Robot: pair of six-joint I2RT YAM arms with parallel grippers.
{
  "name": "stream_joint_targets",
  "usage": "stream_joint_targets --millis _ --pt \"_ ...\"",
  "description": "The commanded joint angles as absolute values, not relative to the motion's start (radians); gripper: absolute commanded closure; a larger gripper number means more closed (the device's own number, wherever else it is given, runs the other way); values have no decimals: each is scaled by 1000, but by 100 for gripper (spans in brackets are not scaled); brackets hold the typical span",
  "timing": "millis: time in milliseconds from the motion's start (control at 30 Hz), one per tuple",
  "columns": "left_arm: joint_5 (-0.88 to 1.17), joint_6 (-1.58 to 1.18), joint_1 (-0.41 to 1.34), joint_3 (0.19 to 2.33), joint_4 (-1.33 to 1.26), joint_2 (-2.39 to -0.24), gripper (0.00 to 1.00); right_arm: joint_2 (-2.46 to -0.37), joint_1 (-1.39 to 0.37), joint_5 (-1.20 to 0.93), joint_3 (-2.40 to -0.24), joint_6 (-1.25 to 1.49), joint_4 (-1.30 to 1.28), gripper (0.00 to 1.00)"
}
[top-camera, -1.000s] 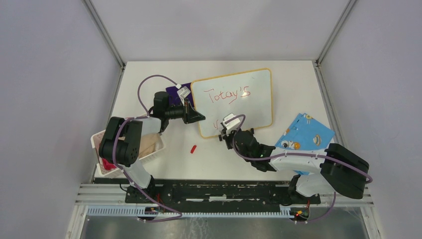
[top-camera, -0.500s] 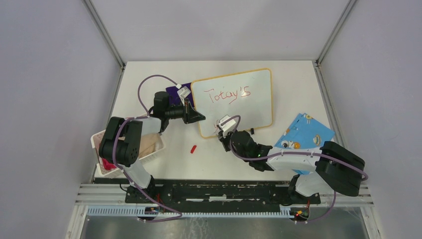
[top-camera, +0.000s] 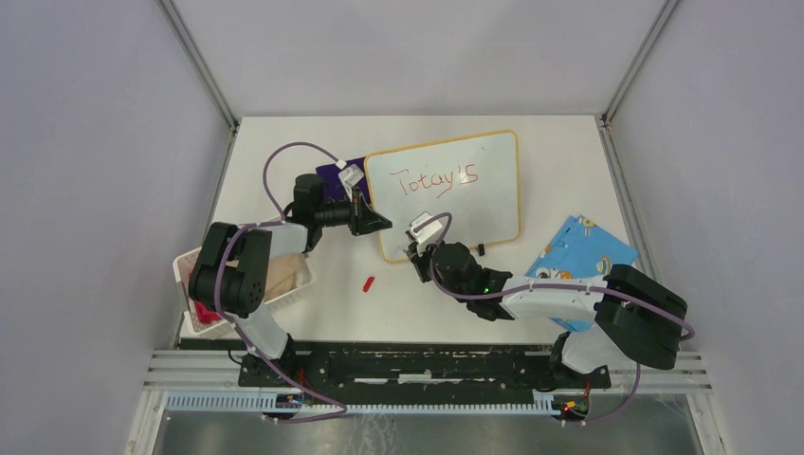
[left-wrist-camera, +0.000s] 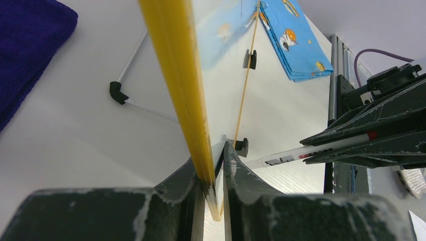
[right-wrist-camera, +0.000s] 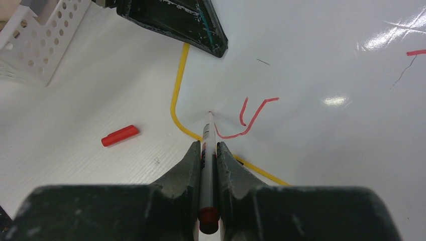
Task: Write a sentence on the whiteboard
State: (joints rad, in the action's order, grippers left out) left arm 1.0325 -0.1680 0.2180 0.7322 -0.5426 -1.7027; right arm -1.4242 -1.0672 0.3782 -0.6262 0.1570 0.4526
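The whiteboard point(top-camera: 488, 209) lies tilted at the table's middle, with a yellow frame point(left-wrist-camera: 176, 75). My left gripper point(top-camera: 379, 224) is shut on its left edge, the frame pinched between the fingers point(left-wrist-camera: 215, 158). The sentence point(top-camera: 434, 180) reads "Totay's" in red on the upper line. Below it are fresh red strokes like a "y" point(right-wrist-camera: 251, 118). My right gripper point(right-wrist-camera: 208, 150) is shut on a white marker point(right-wrist-camera: 207, 143), whose tip touches the board near the lower left corner. The marker point(left-wrist-camera: 311, 152) also shows in the left wrist view.
A red marker cap point(top-camera: 369, 282) lies on the table left of the board's corner. A white perforated basket point(top-camera: 190, 275) sits at the left edge. A blue cloth point(top-camera: 583, 251) lies at the right, and a purple cloth point(top-camera: 332, 173) behind my left gripper.
My right gripper has slid left and slightly away from me with the marker, over the board's lower left corner. The left arm and the board have not moved.
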Motion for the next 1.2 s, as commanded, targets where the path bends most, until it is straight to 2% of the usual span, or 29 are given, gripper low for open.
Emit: stream_joint_targets --millis 0,800,1167 --pt "905 -14 255 720 -443 -1742 98 -1421 -1069 429 -663 160 464 100" --pt "905 -10 255 722 -437 -1740 98 -1190 -986 455 -538 159 434 100" --pt "905 -9 256 723 -434 -1741 98 -1236 -957 420 -607 142 440 100"
